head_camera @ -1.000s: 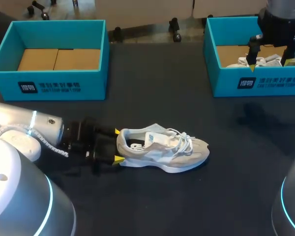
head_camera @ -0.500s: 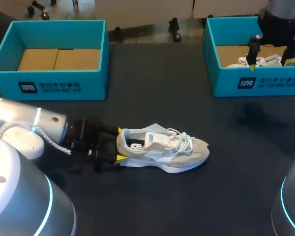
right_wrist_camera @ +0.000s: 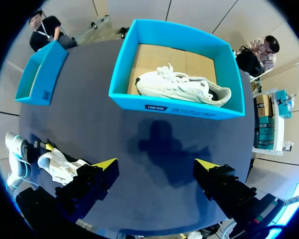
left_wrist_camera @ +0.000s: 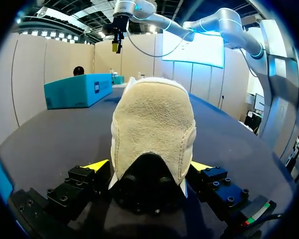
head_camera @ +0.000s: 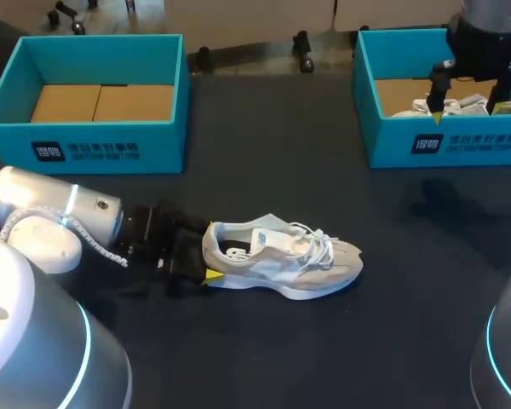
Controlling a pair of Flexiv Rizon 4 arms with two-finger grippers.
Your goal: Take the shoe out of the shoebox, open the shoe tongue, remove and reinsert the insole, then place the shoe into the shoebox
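A grey-white sneaker (head_camera: 285, 258) stands on its sole in the middle of the black table, toe to the right. My left gripper (head_camera: 208, 253) is at its heel, open. In the left wrist view the padded heel (left_wrist_camera: 152, 129) sits between the two yellow-tipped fingers of the left gripper (left_wrist_camera: 148, 166); I cannot tell whether they touch it. My right gripper (head_camera: 467, 111) hangs open above the table, just in front of the right teal shoebox (head_camera: 443, 143). From its wrist view, the right gripper (right_wrist_camera: 157, 164) looks down on that shoebox (right_wrist_camera: 179, 107), which holds a second white shoe (right_wrist_camera: 182, 87).
An open teal shoebox (head_camera: 85, 152) with a bare cardboard floor stands at the back left. The sneaker on the table (right_wrist_camera: 60, 164) also shows beside my right gripper's finger, with the left shoebox (right_wrist_camera: 40, 74) farther off.
My left arm has slid right toward the sneaker, so its fingers now flank the heel more deeply. The right arm and the sneaker have stayed put.
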